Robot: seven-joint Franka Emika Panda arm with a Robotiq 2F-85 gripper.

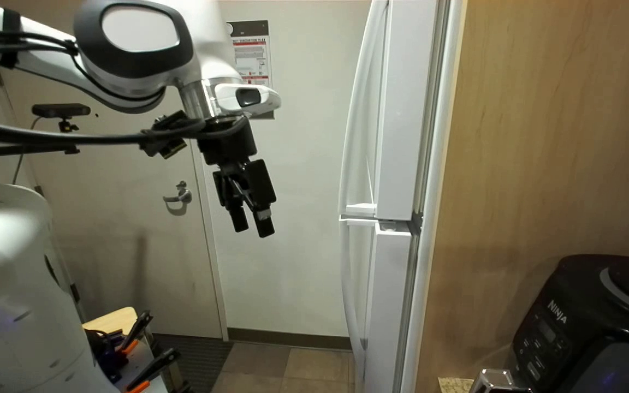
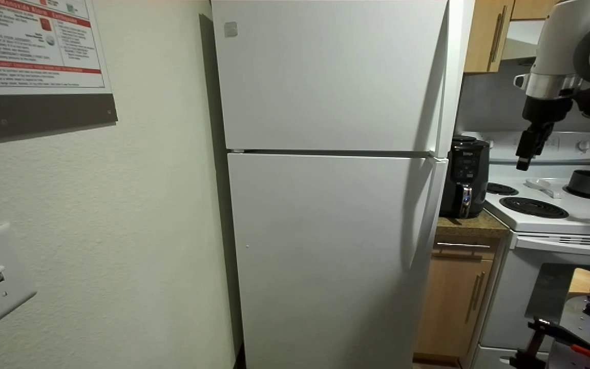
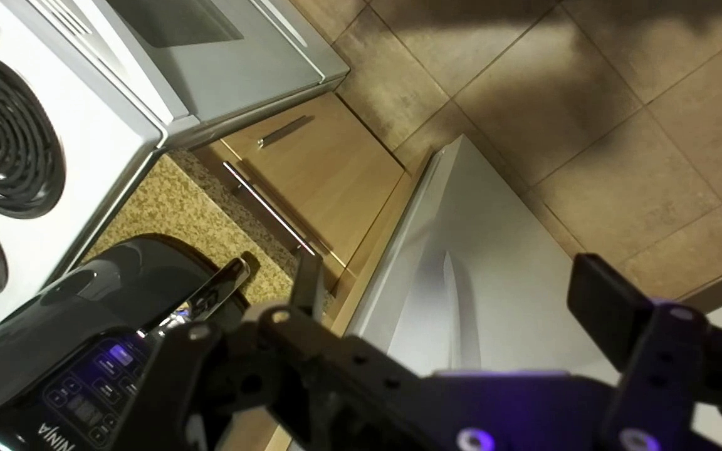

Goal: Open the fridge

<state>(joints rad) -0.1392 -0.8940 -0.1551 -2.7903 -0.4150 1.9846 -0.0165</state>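
Beside the pale textured wall (image 2: pixel 141 215) stands the tall glossy white two-door refrigerator (image 2: pixel 331 195), its longer lower door (image 2: pixel 325 266) and short upper door (image 2: pixel 331 77) both closed; I judge opening not yet begun, with reach, grasp and pull all left. The black two-fingered hand (image 1: pixel 253 226) hangs well apart from it, spread and holding nothing. The refrigerator's foot is cut off in both exterior views and its inside hidden.

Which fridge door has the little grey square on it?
The upper door: in an exterior view, the grey square is high on its front. The lower door, under it, shows no such square.
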